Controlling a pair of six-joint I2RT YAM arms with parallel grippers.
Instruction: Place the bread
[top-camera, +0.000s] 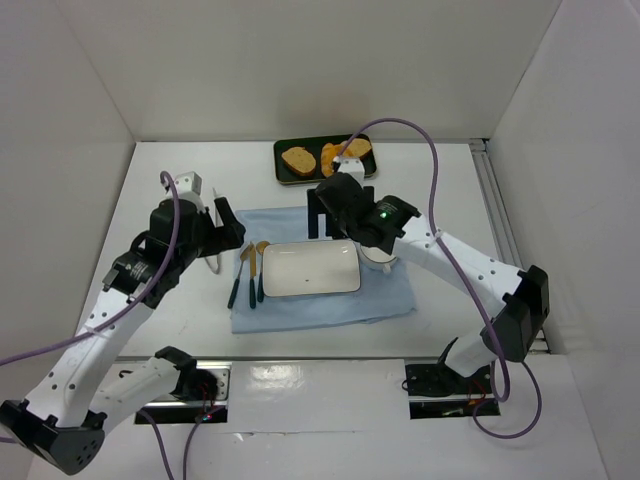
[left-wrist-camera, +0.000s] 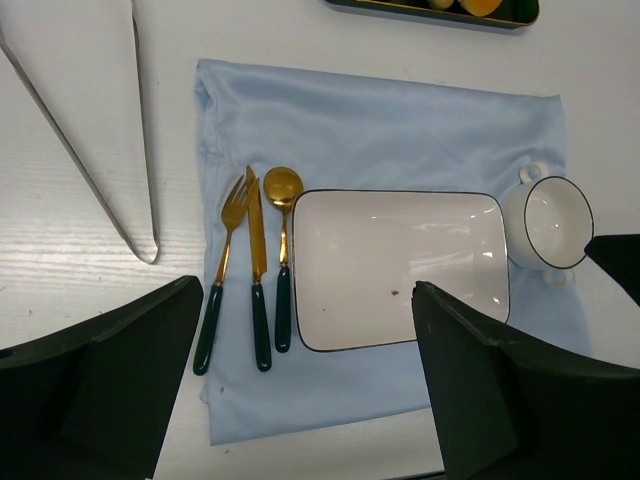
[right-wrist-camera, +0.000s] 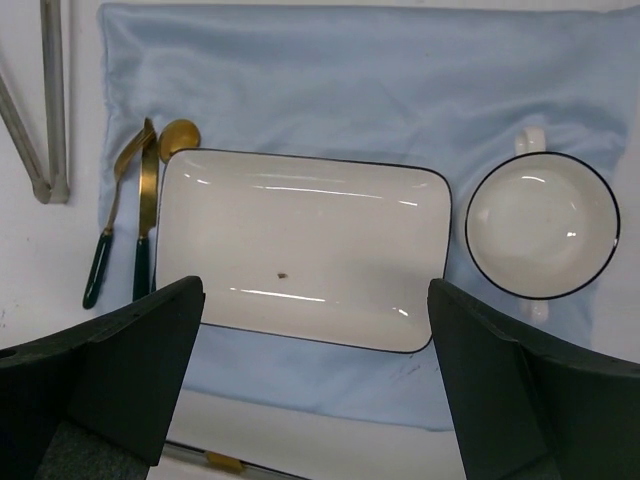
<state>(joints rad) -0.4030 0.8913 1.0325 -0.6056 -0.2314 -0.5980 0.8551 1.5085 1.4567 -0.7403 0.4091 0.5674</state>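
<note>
The bread (top-camera: 330, 158) shows as a glossy orange-golden piece on the black tray (top-camera: 283, 175) at the back, partly hidden by my right arm's cable. Its edge also shows at the top of the left wrist view (left-wrist-camera: 480, 5). My right gripper (top-camera: 320, 220) hangs open and empty over the cloth between tray and plate, above the plate's near edge in its wrist view (right-wrist-camera: 315, 295). My left gripper (top-camera: 232, 232) is open and empty over the cloth's left side (left-wrist-camera: 305, 300). The white rectangular plate (top-camera: 311, 268) is empty.
Two flat brown toast slices (top-camera: 298, 160) (top-camera: 357, 148) share the tray. A blue cloth (top-camera: 390, 295) carries the plate, a white cup (right-wrist-camera: 541, 224) on its right, and a gold fork, knife and spoon (top-camera: 250, 275) on its left. A pale wedge-shaped frame (left-wrist-camera: 100, 130) lies left of the cloth.
</note>
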